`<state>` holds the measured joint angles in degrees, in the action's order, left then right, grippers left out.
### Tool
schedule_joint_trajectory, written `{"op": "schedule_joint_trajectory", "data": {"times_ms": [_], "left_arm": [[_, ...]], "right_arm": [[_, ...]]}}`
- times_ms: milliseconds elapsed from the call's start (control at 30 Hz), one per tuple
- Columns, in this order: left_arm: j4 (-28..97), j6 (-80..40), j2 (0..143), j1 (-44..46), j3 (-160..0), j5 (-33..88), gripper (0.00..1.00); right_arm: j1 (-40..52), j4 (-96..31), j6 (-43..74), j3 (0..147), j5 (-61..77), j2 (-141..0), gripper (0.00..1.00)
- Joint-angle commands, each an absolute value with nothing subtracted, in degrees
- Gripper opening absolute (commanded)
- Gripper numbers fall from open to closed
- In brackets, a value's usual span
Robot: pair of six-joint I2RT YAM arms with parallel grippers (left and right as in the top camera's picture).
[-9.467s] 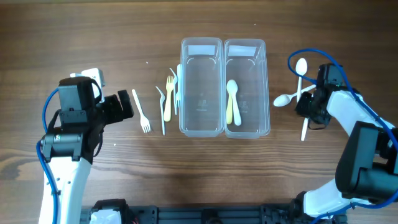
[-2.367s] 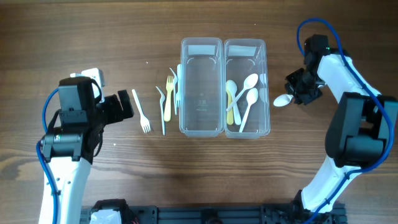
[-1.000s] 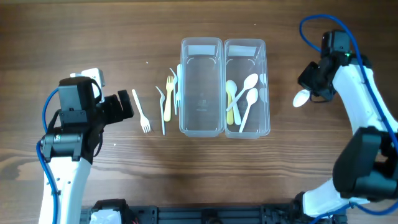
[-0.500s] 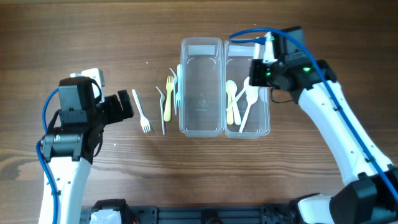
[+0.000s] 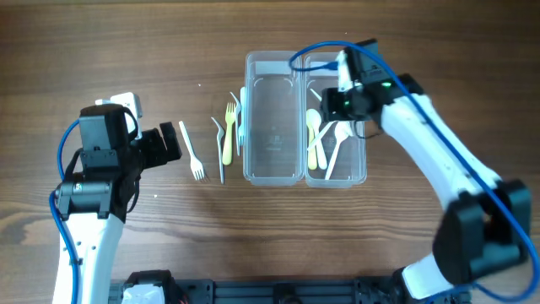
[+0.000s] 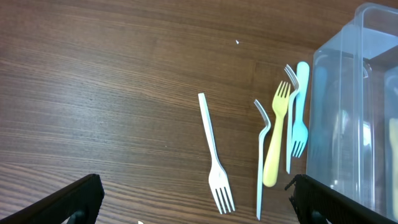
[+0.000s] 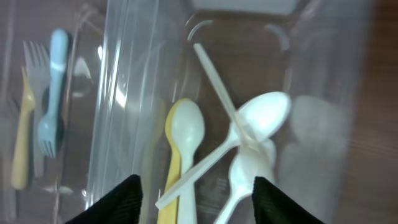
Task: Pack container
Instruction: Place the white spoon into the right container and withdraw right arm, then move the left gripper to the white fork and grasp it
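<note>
**Worktop** [image 5: 270,245]: brown wood grain, carrying all items below.

**Left container** [image 5: 272,118]: clear, oblong, at the middle of the worktop. Nothing can be seen inside it.

**Right container** [image 5: 361,127]: clear, same shape, its long side touching the left container. It holds the spoons.

**Yellow spoon** [image 7: 185,130]: lies lengthwise in the right container, near the wall shared with the left container, bowl toward the far end.

**White spoons** [image 7: 264,115]: lie in the right container just beside the yellow spoon, their handles crossing one another. The exact count is unclear in the blurred wrist view.

**Forks**, all on the worktop left of the left container, tines of the white and blue forks toward the near edge, the others' toward the far edge:
- **White fork** [image 6: 214,155]: farthest from the containers, apart from the rest.
- **Bent fork** [image 6: 261,162]: thin, pale, kinked near its top.
- **Yellow fork** [image 6: 275,140]: just beside the bent fork.
- **Blue fork** [image 6: 300,115]: nearest the container wall, with a slim pale fork alongside it.

**Left end effector** [image 6: 194,186]: fingers spread wide, gripping nothing, hanging over the worktop near the white fork.

**Right end effector** [image 7: 196,186]: fingers spread, gripping nothing, poised over the right container above the spoons.
</note>
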<state>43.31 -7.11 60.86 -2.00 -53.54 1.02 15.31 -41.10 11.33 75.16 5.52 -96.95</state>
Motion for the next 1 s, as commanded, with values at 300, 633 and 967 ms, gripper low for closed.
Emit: {"op": "schedule_joint_trajectory", "data": {"times_ms": [300, 633, 967], "left_arm": [[40.53, -9.13, 61.32, -2.42, -54.61, 15.0, 0.91], [46.09, -17.28, 76.71, -2.37, -54.61, 6.52, 0.83], [40.82, -23.68, 89.97, -2.07, -54.61, 6.07, 0.58]], "right_arm": [[-17.91, -54.06, 15.16, 77.95, 4.73, -72.82, 0.74], [-18.57, -56.12, 15.2, 76.05, 4.73, -76.79, 1.0], [-18.57, -56.16, 15.18, 76.05, 4.73, -78.24, 1.0]]}}
